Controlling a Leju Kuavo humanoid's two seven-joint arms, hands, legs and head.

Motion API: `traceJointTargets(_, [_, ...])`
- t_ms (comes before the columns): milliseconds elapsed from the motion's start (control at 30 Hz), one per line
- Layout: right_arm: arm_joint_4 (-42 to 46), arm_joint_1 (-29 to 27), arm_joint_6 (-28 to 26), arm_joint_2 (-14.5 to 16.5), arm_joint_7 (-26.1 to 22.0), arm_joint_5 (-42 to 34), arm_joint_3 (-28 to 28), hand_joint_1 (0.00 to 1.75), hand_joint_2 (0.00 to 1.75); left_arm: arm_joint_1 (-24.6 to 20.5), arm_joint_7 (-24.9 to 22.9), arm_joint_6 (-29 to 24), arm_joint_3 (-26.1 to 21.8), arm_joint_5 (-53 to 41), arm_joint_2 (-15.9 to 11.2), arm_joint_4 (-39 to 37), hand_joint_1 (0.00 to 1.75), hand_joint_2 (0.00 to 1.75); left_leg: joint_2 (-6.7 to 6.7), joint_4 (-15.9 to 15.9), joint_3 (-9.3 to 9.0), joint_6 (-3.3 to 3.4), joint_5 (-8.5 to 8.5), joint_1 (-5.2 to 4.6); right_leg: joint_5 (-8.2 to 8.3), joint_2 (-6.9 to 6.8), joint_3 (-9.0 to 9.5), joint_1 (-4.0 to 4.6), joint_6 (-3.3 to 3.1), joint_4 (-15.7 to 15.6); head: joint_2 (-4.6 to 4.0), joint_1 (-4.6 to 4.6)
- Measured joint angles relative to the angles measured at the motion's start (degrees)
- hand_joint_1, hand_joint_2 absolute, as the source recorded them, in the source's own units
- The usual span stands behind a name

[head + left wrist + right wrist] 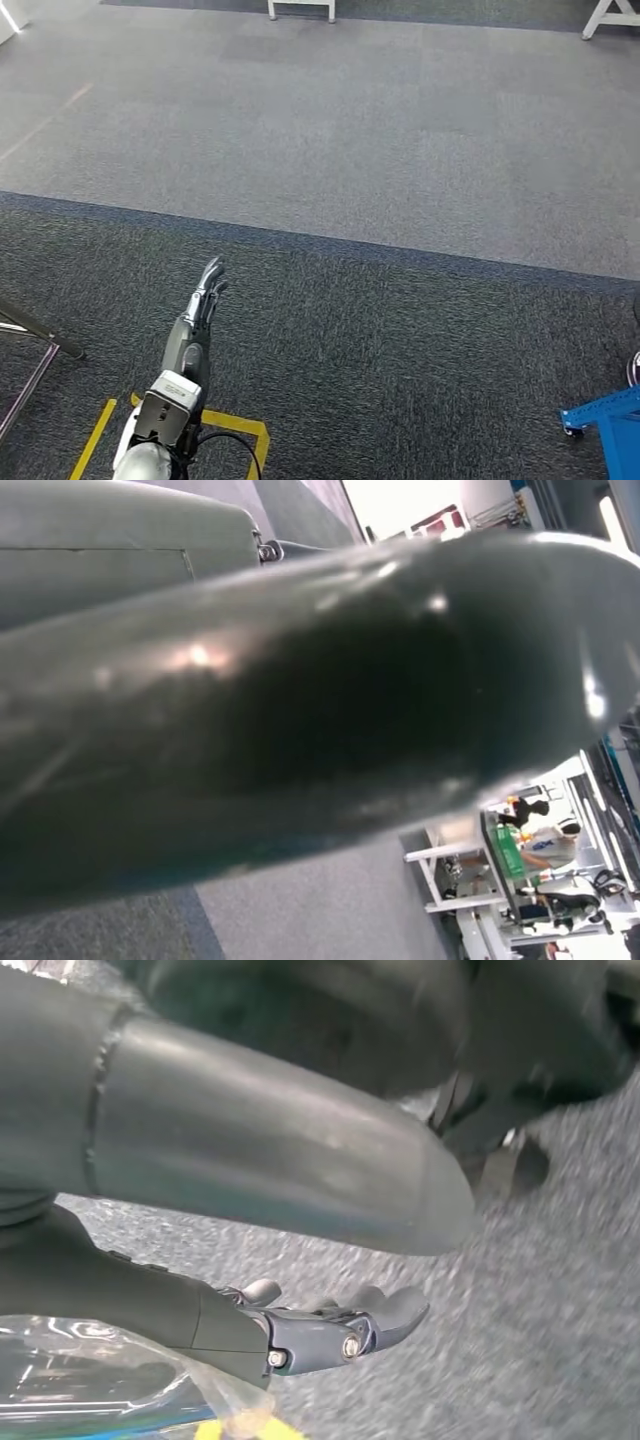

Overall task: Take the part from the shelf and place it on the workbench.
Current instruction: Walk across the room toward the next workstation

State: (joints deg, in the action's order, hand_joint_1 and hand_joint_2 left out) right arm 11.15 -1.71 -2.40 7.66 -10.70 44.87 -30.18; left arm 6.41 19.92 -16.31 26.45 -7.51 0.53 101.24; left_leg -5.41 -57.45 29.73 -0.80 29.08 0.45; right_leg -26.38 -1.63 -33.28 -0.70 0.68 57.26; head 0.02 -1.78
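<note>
Clear plastic film (98, 1380), crinkled and glossy, lies against the underside of the right robot hand (317, 1330) in the right wrist view, with a strip of blue and a scrap of yellow showing through it. I do not take this to be the part, which is still to be taken from the shelf. The fingers lie out nearly straight along the wrap, not curled round it, so that hand is not carrying the part.

The left robot hand (205, 295) reaches forward over the dark carpet in the head view, fingers straight and close together, holding nothing. A corner of the blue shelf shows at the lower right edge; white frame legs (300, 10) stand far off.

Handling, as a judgement: the film looks slippery and slack, so it may slide or sag. The part's weight cannot be judged.

The visible stretch of film runs roughly along the line of the fingers.
</note>
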Motion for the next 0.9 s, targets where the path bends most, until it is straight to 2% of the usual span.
traceJointTargets(33, [0.0, 0.0, 0.0, -0.1, 0.1, 0.0, -0.1, 0.00, 0.00, 0.5, 0.1, -0.1, -0.3, 0.0, 0.0, 0.3, 0.00, 0.00, 1.39, -1.6, 0.55, -0.26, 1.28, 0.13, 0.12, 0.56, 0.04, -0.08, -0.36, -0.1, 0.00, 0.09])
traceJointTargets(100, [0.0, 0.1, 0.0, -0.2, 0.4, -0.1, -0.3, 0.00, 0.00, 1.5, 0.2, -0.5, -1.0, 0.2, -0.1, 0.8, 0.00, 0.00, 4.24, -8.5, 3.36, -0.39, 5.25, 0.24, 0.27, 1.83, 0.00, -0.02, -0.83, -0.2, 0.00, 0.27])
traceJointTargets(133, [0.0, 0.1, 0.0, -0.3, 0.6, -0.2, -0.4, 0.00, 0.00, 2.1, 0.2, -0.7, -1.3, 0.4, -0.2, 0.9, 0.00, 0.00, 4.73, -12.4, 5.15, -0.31, 7.00, 0.19, 0.31, 2.59, -0.05, 0.10, -0.96, -0.2, 0.00, 0.29])
traceJointTargets(167, [0.0, 0.1, 0.0, -0.4, 0.8, -0.2, -0.5, 0.00, 0.00, 2.6, 0.2, -0.9, -1.7, 0.6, -0.3, 1.0, 0.00, 0.00, 4.92, -15.3, 6.49, -0.18, 7.84, 0.14, 0.35, 3.38, -0.07, 0.24, -1.03, -0.1, 0.00, 0.29])
traceJointTargets(200, [0.0, 0.1, 0.0, -0.4, 1.1, -0.2, -0.6, 0.00, 0.00, 2.9, 0.2, -1.1, -2.0, 0.6, -0.4, 1.0, 0.00, 0.00, 5.03, -16.2, 7.01, 0.03, 7.47, 0.09, 0.39, 4.19, -0.08, 0.37, -1.07, -0.1, 0.00, 0.29])
traceJointTargets(233, [0.0, 0.0, 0.0, -0.5, 1.3, -0.2, -0.8, 0.00, 0.00, 3.2, 0.2, -1.2, -2.2, 0.7, -0.5, 1.1, 0.00, 0.00, 5.23, -14.7, 6.47, 0.32, 5.96, 0.03, 0.42, 5.02, -0.05, 0.49, -1.09, -0.1, 0.00, 0.29])
traceJointTargets(267, [0.0, 0.0, 0.0, -0.6, 1.6, -0.1, -0.9, 0.00, 0.00, 3.4, 0.2, -1.4, -2.5, 0.7, -0.5, 1.3, 0.00, 0.00, 5.82, -11.3, 5.01, 0.72, 3.70, -0.04, 0.46, 5.82, 0.00, 0.58, -1.08, -0.1, 0.00, 0.29])
traceJointTargets(333, [0.0, 0.0, 0.0, -0.7, 1.9, -0.1, -1.0, 0.00, 0.00, 3.8, 0.2, -1.6, -3.0, 0.7, -0.5, 1.6, 0.00, 0.00, 8.60, -3.6, 1.73, 1.56, 0.22, -0.08, 0.56, 7.36, -0.08, 0.71, -0.89, 0.0, 0.00, 0.24])
traceJointTargets(367, [0.0, 0.1, 0.0, -0.7, 2.1, -0.1, -1.0, 0.00, 0.00, 4.0, 0.3, -1.8, -3.2, 0.7, -0.6, 1.8, 0.00, 0.00, 9.71, -1.2, 0.78, 1.75, -0.49, -0.12, 0.66, 8.03, -0.30, 0.67, -0.67, 0.1, 0.00, 0.24])
traceJointTargets(400, [0.0, 0.2, 0.0, -0.8, 2.1, 0.0, -1.1, 0.00, 0.00, 4.1, 0.3, -1.8, -3.4, 0.7, -0.6, 2.0, 0.00, 0.00, 10.27, -0.2, 0.44, 1.85, -0.52, -0.19, 0.78, 8.67, -0.56, 0.56, -0.35, 0.2, 0.00, 0.25])
traceJointTargets(467, [0.0, 0.1, 0.0, -0.9, 2.2, 0.0, -1.2, 0.00, 0.00, 4.3, 0.3, -1.9, -3.6, 0.8, -0.6, 2.2, 0.00, 0.00, 9.16, 0.3, 0.33, 1.99, -0.76, -0.25, 1.04, 9.68, -1.16, 0.25, 0.37, 0.2, 0.00, 0.29])
traceJointTargets(500, [0.0, 0.0, 0.0, -1.0, 2.3, 0.0, -1.2, 0.00, 0.00, 4.3, 0.3, -1.9, -3.7, 0.8, -0.6, 2.4, 0.00, 0.00, 8.42, 0.7, 0.16, 2.21, -1.00, -0.18, 0.79, 9.05, -1.56, 0.29, 0.65, 0.6, 0.00, 0.26])
traceJointTargets(533, [0.0, -0.1, 0.0, -1.1, 2.3, 0.0, -1.2, 0.00, 0.00, 4.3, 0.3, -2.0, -3.7, 0.8, -0.5, 2.5, 0.00, 0.00, 7.62, 1.0, 0.01, 2.48, -1.24, -0.07, -0.04, 7.69, -2.36, 0.39, 0.87, 1.9, 0.00, 0.10])
traceJointTargets(600, [0.0, 0.0, -0.1, -1.2, 2.4, 0.1, -1.2, 0.00, 0.00, 4.7, 0.3, -2.3, -3.9, 0.8, -0.4, 2.7, 0.00, 0.00, 5.84, 1.4, -0.13, 2.81, -1.43, -0.05, -3.35, 3.97, -5.34, 0.52, 1.29, 7.9, 0.00, -0.15])
traceJointTargets(633, [0.0, 0.1, -0.2, -1.3, 2.6, 0.2, -1.2, 0.00, 0.00, 4.9, 0.3, -2.4, -4.1, 0.9, -0.4, 2.7, 0.00, 0.00, 4.88, 1.4, -0.10, 2.87, -1.41, -0.08, -5.14, 2.89, -7.22, 0.39, 1.54, 11.7, 0.00, -0.24])
traceJointTargets(667, [0.0, 0.1, -0.3, -1.4, 2.7, 0.2, -1.2, 0.00, 0.00, 5.2, 0.3, -2.6, -4.3, 0.9, -0.4, 2.7, 0.00, 0.00, 3.91, 1.4, -0.10, 2.83, -1.36, -0.11, -6.22, 2.33, -8.64, 0.22, 1.79, 14.7, 0.00, -0.22])
traceJointTargets(700, [0.0, 0.1, -0.3, -1.4, 2.8, 0.3, -1.3, 0.00, 0.00, 5.3, 0.3, -2.7, -4.5, 1.0, -0.4, 2.7, 0.00, 0.00, 3.02, 1.4, -0.12, 2.77, -1.29, -0.11, -6.30, 2.01, -9.15, 0.03, 2.00, 16.0, 0.00, -0.21])
traceJointTargets(733, [0.0, 0.1, -0.3, -1.5, 2.9, 0.3, -1.3, 0.00, 0.00, 5.4, 0.3, -2.8, -4.6, 1.1, -0.4, 2.7, 0.00, 0.00, 2.21, 1.3, -0.16, 2.64, -1.19, -0.08, -5.36, 1.69, -8.50, -0.16, 2.17, 15.1, 0.00, -0.22])
traceJointTargets(767, [0.0, 0.0, -0.4, -1.7, 3.0, 0.4, -1.3, 0.00, 0.00, 5.4, 0.3, -2.9, -4.7, 1.2, -0.4, 2.7, 0.00, 0.00, 1.50, 1.3, -0.25, 2.46, -1.05, -0.03, -3.69, 1.10, -6.67, -0.32, 2.30, 11.9, 0.00, -0.22])
traceJointTargets(800, [0.0, 0.0, -0.4, -1.8, 3.1, 0.4, -1.3, 0.00, 0.00, 5.4, 0.3, -3.0, -4.9, 1.2, -0.4, 2.7, 0.00, 0.00, 0.86, 1.2, -0.35, 2.18, -0.86, -0.04, -2.20, -0.35, -4.28, -0.36, 2.40, 7.7, 0.00, -0.25])
traceJointTargets(867, [0.0, 0.2, -0.4, -1.9, 3.3, 0.6, -1.3, 0.00, 0.00, 5.5, 0.3, -3.1, -5.2, 1.3, -0.4, 2.8, 0.00, 0.00, -0.27, 0.8, -0.49, 1.51, -0.32, -0.33, -0.64, -2.69, -0.61, -0.22, 1.94, 1.5, 0.00, -0.14])
traceJointTargets(900, [0.0, 0.3, -0.4, -2.0, 3.3, 0.6, -1.3, 0.00, 0.00, 5.5, 0.3, -3.1, -5.3, 1.3, -0.4, 2.9, 0.00, 0.00, -0.79, 0.8, -0.61, 1.17, -0.15, -0.49, -0.65, -3.22, 0.02, -0.08, 1.54, 0.4, 0.00, -0.02])
